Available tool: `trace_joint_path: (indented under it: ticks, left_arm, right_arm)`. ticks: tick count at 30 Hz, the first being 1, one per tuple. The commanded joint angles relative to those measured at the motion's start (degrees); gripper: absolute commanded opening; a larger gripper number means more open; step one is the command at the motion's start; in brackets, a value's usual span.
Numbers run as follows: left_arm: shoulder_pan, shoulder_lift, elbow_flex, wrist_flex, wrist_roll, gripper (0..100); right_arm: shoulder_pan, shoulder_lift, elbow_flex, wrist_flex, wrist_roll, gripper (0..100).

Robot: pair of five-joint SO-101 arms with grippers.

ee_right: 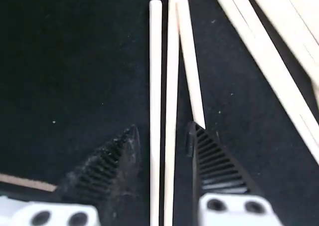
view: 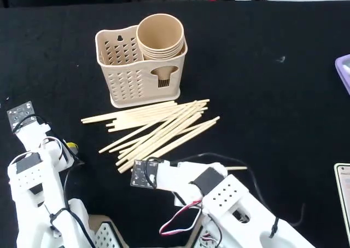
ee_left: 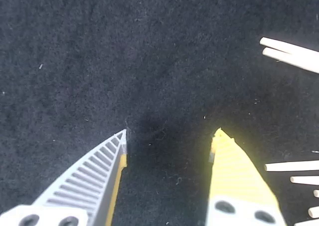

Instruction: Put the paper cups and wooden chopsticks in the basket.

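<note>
Basket (view: 134, 81) stands upright on the black table (view: 262, 94), far and left of centre. A nested stack of paper cups (view: 160, 34) sits in its right compartment, rims above the wall. Wooden chopsticks (view: 158, 130) lie loose in a fanned heap just near of the basket. Right arm (view: 213, 190) rests at the heap's near end. Left arm (view: 35, 166) stands at the near left, apart from the heap.

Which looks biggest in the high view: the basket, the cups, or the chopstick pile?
1. Chopstick pile: spreads widest across the table.
2. Basket: close behind and bulkier, so the top two places are unsure.
3. Cups: clearly smallest.
</note>
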Motion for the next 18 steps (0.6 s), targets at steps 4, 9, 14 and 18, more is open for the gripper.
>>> trace_joint_path:
  ticks: [4, 9, 14, 18]
  left_arm:
    - [0.48, -1.05, -0.57, -0.53, 0.26, 27]
    - [0.48, -1.05, -0.57, -0.53, 0.26, 27]
    - [0.48, -1.14, -0.57, -0.44, 0.26, 27]
    - [0.48, -1.14, -0.57, -0.44, 0.26, 27]
  right_arm:
    - [-0.53, 9.89, -1.19, -5.54, -0.09, 15.6]
    - [-0.7, 18.59, -6.02, -6.24, -0.26, 15.4]
    - [-0.62, 21.41, -8.92, -6.24, -0.18, 0.5]
    - [-0.44, 19.03, -9.63, -5.8, -0.26, 1.1]
